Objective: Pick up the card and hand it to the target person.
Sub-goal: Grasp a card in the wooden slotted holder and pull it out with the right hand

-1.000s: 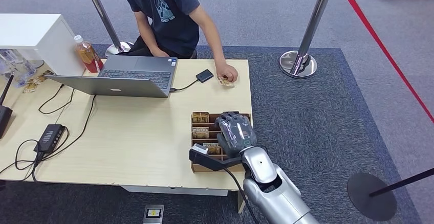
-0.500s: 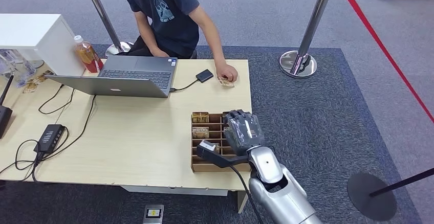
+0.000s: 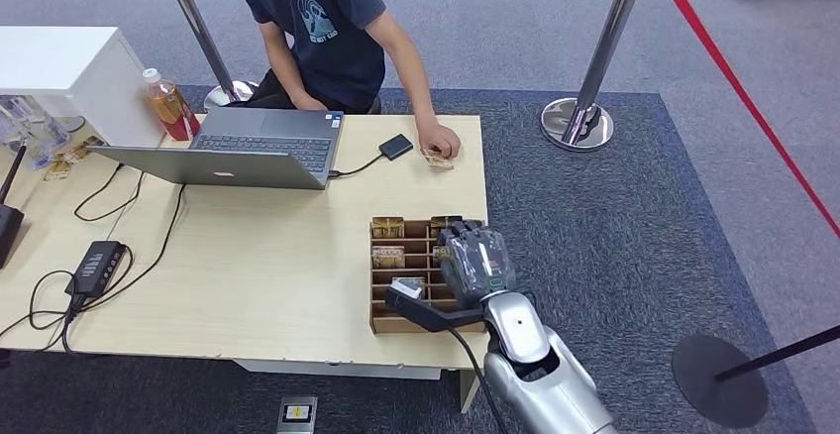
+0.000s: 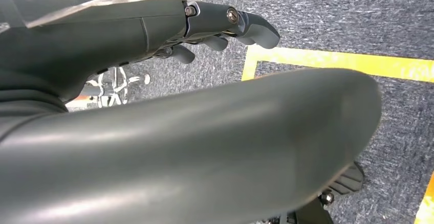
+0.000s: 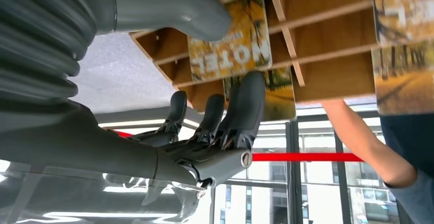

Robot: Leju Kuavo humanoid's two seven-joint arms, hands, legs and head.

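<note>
Right robot hand [image 3: 475,261] reaches for one card [image 5: 230,45] in tray [image 3: 381,323].

Yellow autumn-print card [image 5: 229,47] with white lettering, brown wooden tray [image 3: 378,300], grey hand [image 3: 475,261]

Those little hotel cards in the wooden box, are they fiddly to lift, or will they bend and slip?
Probably fiddly. The card looks thin, flat and glossy, so it may slip between the right hand's fingers. It seems stiff rather than floppy, since it keeps a straight edge. It sits between the dividers of the wooden organizer, so it likely needs pulling out rather than sliding sideways.
</note>
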